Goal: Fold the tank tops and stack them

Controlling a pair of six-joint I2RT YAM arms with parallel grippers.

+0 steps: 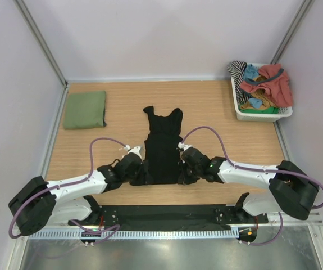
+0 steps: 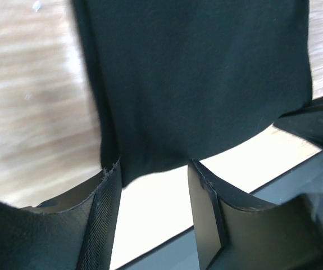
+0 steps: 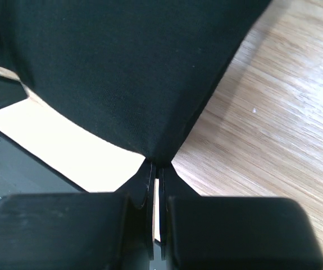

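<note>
At the near edge, the right claw [image 3: 155, 166] is clenched on the right hem corner of the black tank top [image 1: 162, 147], the cloth drawn to a point between its pressed tips. The left claw [image 2: 153, 169] stands released at the left hem corner, its fingers [image 2: 102, 216] apart and the hem's edge just at their tips, seemingly touching one of them but not pinched. Beyond them the black top lies spread flat and unfolded down the middle of the tabletop [image 1: 217, 107], hem near, straps far. At the far left the olive green tank top [image 1: 85, 109] sits already folded into a neat rectangle. At the far right a white basket [image 1: 251, 115] holds a heap of other garments [image 1: 265, 84]. I judge the task roughly half done: one top is folded, and the black one is yet to be folded and then set on the green. Only the wrist views settle the grips, since from overhead both claws look alike, dark against dark cloth. Only the overhead view shows the green top, the basket and the black top's whole outline.
</note>
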